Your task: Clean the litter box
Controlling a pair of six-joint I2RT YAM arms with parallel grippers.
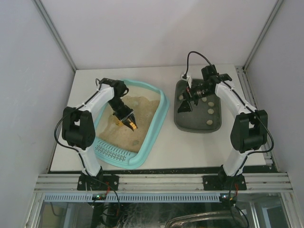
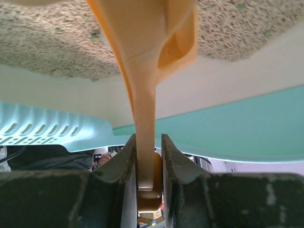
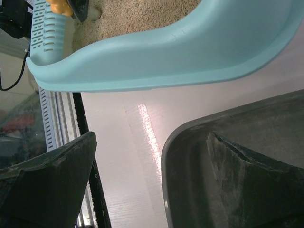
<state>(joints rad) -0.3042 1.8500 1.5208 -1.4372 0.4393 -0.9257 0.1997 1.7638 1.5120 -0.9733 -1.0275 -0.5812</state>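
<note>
White table (image 1: pixel 190 147) fills the middle of the top view. On its left half sits the litter box (image 1: pixel 156 124), a large light turquoise rectangular plastic tray with rounded corners, set at a slant, with tan sand (image 1: pixel 142 107) spread over its middle and lower part and its slotted grate (image 1: pixel 111 152) at the lower left end. To its right, a narrow gap away, lies a smaller dark grey plastic tray (image 1: pixel 199 127) holding several pale round lumps (image 1: pixel 210 111); judged to be the dump site for waste, hence its place within the right arm's reach. Left arm: rises from its base at lower left, elbow high over the box's left wall, forearm running to the upper right, wrist folded back so the tool points down and to the lower right into the sand. Right arm: mirrored, elbow at right, wrist bent left over the grey tray's left half. Left gripper (image 2: pixel 148 142) is clenched on the thin handle of an orange plastic scoop (image 2: pixel 156 42), handle upright between the fingers, the scoop's head over the sand; the tight grip likely keeps the scoop from twisting under load. Right gripper (image 1: pixel 185 105) is spread wide, holding nothing, fingers above the grey tray. A small greyish lump (image 1: pixel 135 141) lies in the sand near the scoop; probable next target.
</note>
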